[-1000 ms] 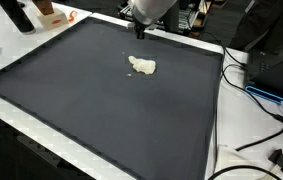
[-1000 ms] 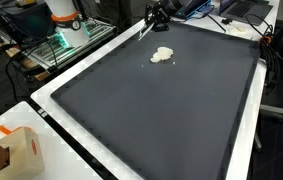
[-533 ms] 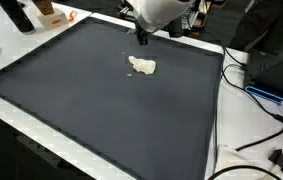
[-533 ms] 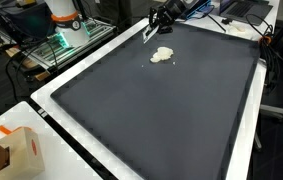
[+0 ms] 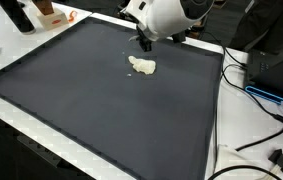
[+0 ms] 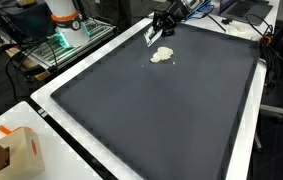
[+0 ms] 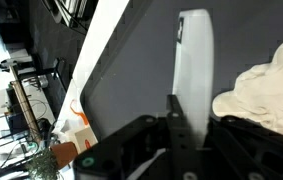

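A crumpled cream lump (image 5: 142,66) lies on the black mat (image 5: 81,110) toward its far side; it also shows as the pale lump (image 6: 162,55) and fills the right of the wrist view (image 7: 266,85). My gripper (image 5: 144,43) hangs just beyond and above it, close to the mat. The gripper (image 7: 193,105) is shut on a white flat stick (image 7: 194,55) that points out past the fingers, beside the lump and apart from it. The stick's pale tip (image 6: 149,38) shows below the gripper (image 6: 157,33).
A white table border (image 6: 51,95) rims the mat. Cables (image 5: 266,95) and dark equipment lie off one side. An orange-and-white box (image 6: 21,150) sits at a near corner; a dark bottle (image 5: 19,15) and an orange-topped device (image 6: 66,20) stand beyond the mat.
The gripper has come down and nearer to the cream lump, carrying the white stick with it. The lump has not moved.
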### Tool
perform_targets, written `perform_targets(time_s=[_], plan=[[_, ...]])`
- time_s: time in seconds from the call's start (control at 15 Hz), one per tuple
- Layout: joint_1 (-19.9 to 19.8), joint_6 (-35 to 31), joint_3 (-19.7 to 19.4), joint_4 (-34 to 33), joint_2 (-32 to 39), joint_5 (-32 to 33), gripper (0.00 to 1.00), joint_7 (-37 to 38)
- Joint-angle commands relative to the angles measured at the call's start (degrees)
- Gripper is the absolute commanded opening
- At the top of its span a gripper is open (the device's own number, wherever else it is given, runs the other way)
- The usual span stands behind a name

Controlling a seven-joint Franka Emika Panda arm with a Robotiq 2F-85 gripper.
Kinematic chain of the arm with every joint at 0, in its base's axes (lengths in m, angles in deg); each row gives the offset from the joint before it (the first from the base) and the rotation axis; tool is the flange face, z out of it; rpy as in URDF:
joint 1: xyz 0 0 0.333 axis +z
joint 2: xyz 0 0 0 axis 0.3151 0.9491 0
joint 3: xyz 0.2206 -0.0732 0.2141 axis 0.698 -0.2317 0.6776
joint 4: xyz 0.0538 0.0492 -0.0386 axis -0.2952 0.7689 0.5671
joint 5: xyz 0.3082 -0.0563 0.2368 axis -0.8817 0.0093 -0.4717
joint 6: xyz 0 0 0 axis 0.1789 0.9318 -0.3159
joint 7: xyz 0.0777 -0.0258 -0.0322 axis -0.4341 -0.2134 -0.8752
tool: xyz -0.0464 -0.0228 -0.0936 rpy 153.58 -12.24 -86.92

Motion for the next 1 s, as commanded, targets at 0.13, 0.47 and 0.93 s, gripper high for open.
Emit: perform_targets(time_s=[0.13, 0.47, 0.93], plan=[[1.67, -0.46, -0.86, -2.05, 1.89, 2.48, 0.01, -5.35], [1.62, -0.77, -0.53, -1.65, 1.12, 3.37, 0.01, -12.55], [0.97, -4.12, -0.06, 0.47, -1.71, 1.96, 0.01, -23.82]])
